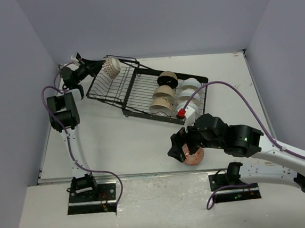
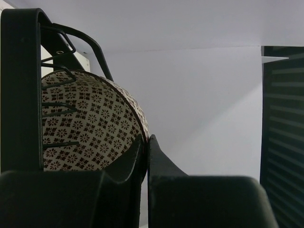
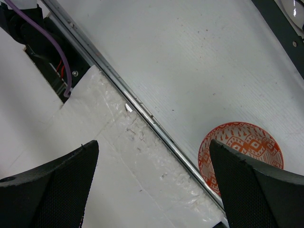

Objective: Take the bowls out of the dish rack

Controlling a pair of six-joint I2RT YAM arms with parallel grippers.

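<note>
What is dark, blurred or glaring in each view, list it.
Top external: evenly lit, black wire dish rack sharp. Left wrist: left gripper's black fingers silhouetted, brown-patterned ceramic bowl sharp. Right wrist: right gripper's fingers dark, orange-patterned ceramic bowl crisp.

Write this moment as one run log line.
left gripper: shut on brown-patterned cream ceramic bowl at black wire dish rack | right gripper: open over orange-patterned round bowl on table

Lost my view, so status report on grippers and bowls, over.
Left gripper shut on brown-patterned bowl at dish rack end. Right gripper open by orange bowl on table. Nothing obstructing.
</note>
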